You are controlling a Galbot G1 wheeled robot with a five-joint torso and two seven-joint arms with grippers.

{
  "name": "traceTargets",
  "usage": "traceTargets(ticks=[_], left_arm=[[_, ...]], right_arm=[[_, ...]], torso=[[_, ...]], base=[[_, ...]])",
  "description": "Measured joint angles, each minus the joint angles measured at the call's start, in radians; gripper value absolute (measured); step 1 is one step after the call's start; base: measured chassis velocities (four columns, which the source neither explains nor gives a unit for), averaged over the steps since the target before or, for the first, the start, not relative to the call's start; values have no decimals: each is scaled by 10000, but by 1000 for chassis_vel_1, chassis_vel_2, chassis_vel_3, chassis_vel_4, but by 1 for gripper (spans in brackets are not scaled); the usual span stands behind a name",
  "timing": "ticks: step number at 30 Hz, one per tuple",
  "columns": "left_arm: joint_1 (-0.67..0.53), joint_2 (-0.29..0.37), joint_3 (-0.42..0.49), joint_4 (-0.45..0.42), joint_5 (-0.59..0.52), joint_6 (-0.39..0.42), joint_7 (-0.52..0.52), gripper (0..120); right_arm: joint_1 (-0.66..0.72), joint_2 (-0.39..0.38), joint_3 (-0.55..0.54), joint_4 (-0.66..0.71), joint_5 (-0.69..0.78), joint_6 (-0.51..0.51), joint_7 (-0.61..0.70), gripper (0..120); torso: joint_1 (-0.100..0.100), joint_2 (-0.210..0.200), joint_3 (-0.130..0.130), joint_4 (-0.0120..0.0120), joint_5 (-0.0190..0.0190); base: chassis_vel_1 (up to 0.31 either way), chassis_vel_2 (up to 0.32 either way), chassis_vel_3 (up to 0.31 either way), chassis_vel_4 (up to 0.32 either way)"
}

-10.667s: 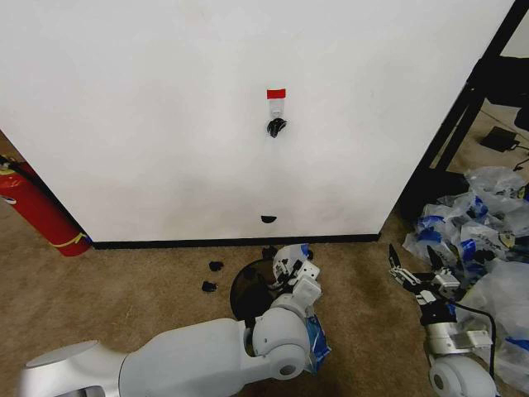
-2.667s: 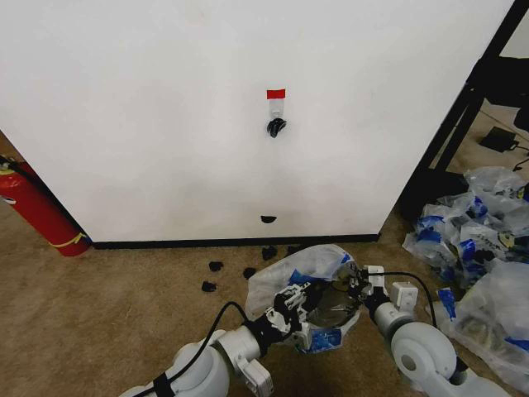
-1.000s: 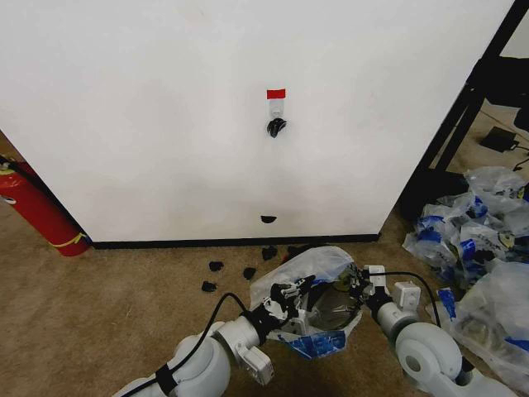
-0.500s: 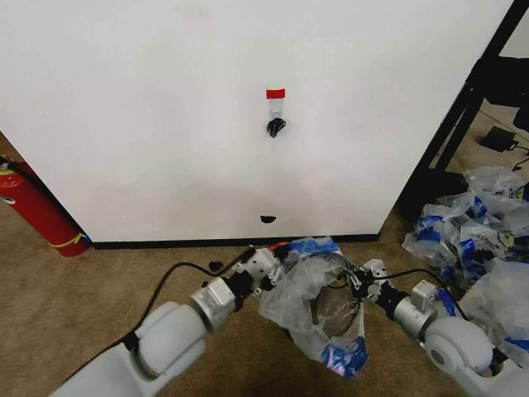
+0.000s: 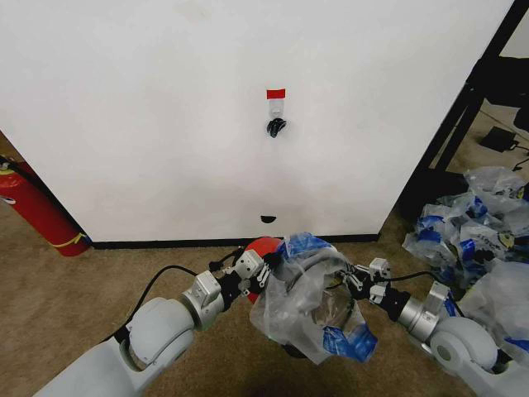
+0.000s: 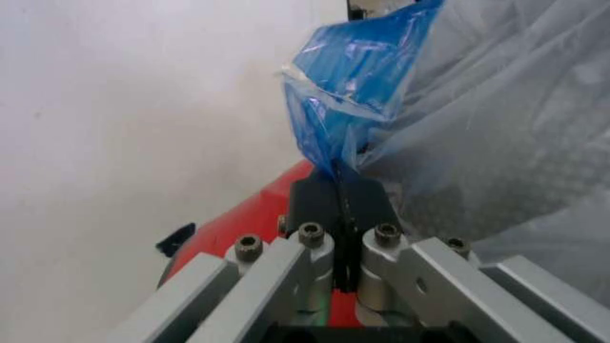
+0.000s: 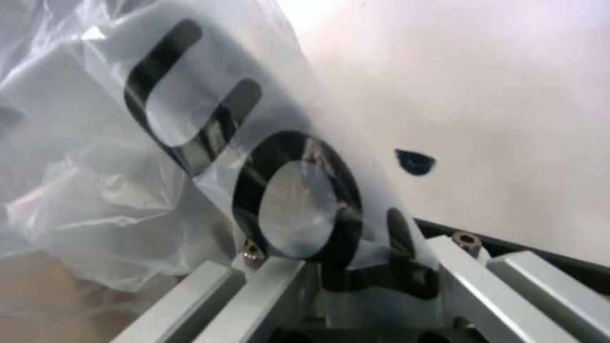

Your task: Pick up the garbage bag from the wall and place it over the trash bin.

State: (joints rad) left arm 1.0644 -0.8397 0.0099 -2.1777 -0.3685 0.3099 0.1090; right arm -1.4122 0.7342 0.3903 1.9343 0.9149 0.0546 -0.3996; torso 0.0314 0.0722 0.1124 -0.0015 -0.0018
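The garbage bag (image 5: 304, 299), thin clear plastic with blue print, hangs stretched between my two grippers just above the carpet in front of the wall (image 5: 165, 124). My left gripper (image 5: 266, 263) is shut on the bag's blue edge (image 6: 355, 78), with the fingertips (image 6: 338, 182) pinched together. My right gripper (image 5: 354, 284) holds the opposite edge, and the film (image 7: 191, 143) with dark letters lies over its fingers (image 7: 329, 268). A red rounded part of the trash bin (image 5: 261, 246) (image 6: 238, 229) shows behind the bag; the bag hides the rest of it.
A hook under red tape (image 5: 276, 93) sits mid-wall. A red fire extinguisher (image 5: 37, 211) leans at the left. A heap of clear-and-blue bags (image 5: 479, 240) lies at the right beside a black frame (image 5: 463, 107). Bare carpet lies at the front left.
The left gripper has lifted the bag slightly and pulled it wider. The red part of the bin has come into sight behind the bag's left edge.
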Motion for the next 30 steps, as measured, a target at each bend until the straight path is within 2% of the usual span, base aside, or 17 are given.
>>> traceTargets(ticks=[4,8,16,19,22,25,27,30], left_arm=[[24,-83,-125,22,43,-84,-22,0],[110,-126,-272,223,104,-242,-119,0],[249,-243,-401,294,45,-519,-382,1],[283,-275,-428,244,-89,-587,-421,8],[332,-366,-495,139,-489,-759,-424,21],[343,-427,-595,61,-1096,-930,-391,33],[343,-443,-622,54,-1242,-981,-382,36],[302,-606,-798,79,-1809,-1369,-444,51]], right_arm=[[-59,106,0,62,314,6,303,0],[-154,204,-6,287,1389,-244,980,0],[-252,330,-44,489,2037,-414,1138,0],[-275,370,-50,534,2073,-461,1159,0],[-315,503,-155,573,1916,-465,1366,0],[-345,702,-361,666,1630,-431,2362,0],[-350,772,-408,707,1601,-392,2724,0],[-411,1169,-658,767,1297,-106,4082,0]], torso=[[0,0,0,-1,0],[0,0,0,1,-1],[0,0,0,0,-1],[0,0,0,0,-2],[0,0,-1,0,-4],[0,0,0,1,1],[0,0,0,0,-1],[0,0,0,0,2]], base=[[0,0,0,0],[0,0,0,0],[0,0,0,0],[0,0,0,0],[0,0,0,0],[0,0,0,0],[0,0,0,0],[0,0,0,0]])
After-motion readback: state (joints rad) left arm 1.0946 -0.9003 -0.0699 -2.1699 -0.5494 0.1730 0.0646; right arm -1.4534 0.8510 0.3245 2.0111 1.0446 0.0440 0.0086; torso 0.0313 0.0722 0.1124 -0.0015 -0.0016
